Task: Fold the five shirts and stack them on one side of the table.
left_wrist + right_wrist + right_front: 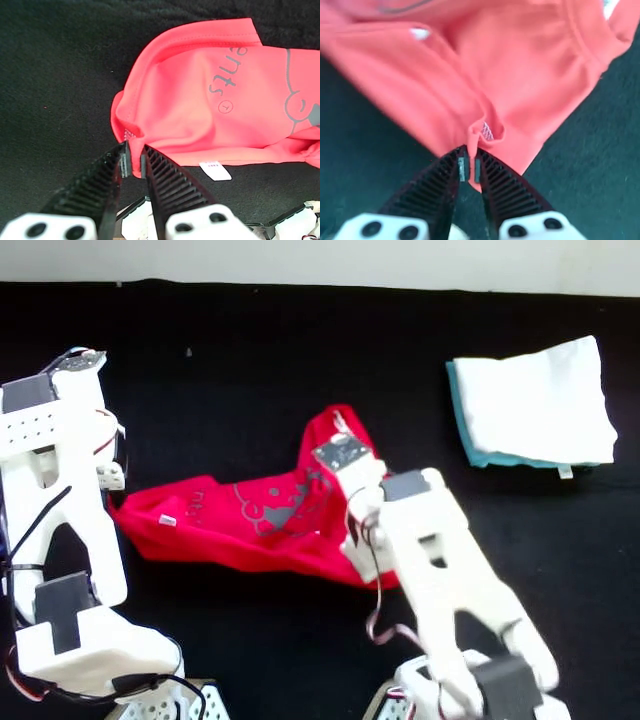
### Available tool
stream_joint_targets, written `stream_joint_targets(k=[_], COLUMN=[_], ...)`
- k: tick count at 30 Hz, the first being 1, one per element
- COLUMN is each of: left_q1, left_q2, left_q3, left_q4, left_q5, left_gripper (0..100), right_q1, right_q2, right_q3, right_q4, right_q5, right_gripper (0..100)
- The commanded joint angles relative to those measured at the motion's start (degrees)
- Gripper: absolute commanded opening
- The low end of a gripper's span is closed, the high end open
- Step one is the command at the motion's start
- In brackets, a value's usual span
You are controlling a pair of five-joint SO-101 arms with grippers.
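- Left end effector (133, 161) clamped on red shirt (210, 100) corner.
- Right end effector (469, 169) clamped on another edge.
- Folded stack (530, 400) on desk (250, 350), well apart.

My left arm (62, 495) and right arm (445, 565) in white shells, black servo blocks (65, 612), looped cables (152, 681), black ribbed fingers (170, 182), round screw holes (35, 230)
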Motion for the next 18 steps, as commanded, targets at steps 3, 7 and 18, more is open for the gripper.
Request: stream_joint_targets(k=[3, 7, 18], left_q1=[0.7, 0.7, 0.7], left_q2=[-0.5, -0.5, -0.7], left_q3=[-0.7, -0.7, -0.7], left_q4=[-0.5, -0.5, -0.4], left_q5=[-0.3, -0.3, -0.3], left_gripper=[1, 1, 1], right_q1=[-6.4, -7.7, -5.4], right_q2=[-9.9, -10.2, -9.6], right_q3=[2.9, 2.7, 8.2], right_q4=[4.6, 7.2, -7.2], right_q5=[1.0, 1.0, 2.8], right_gripper=[5.5, 22.9, 27.2])
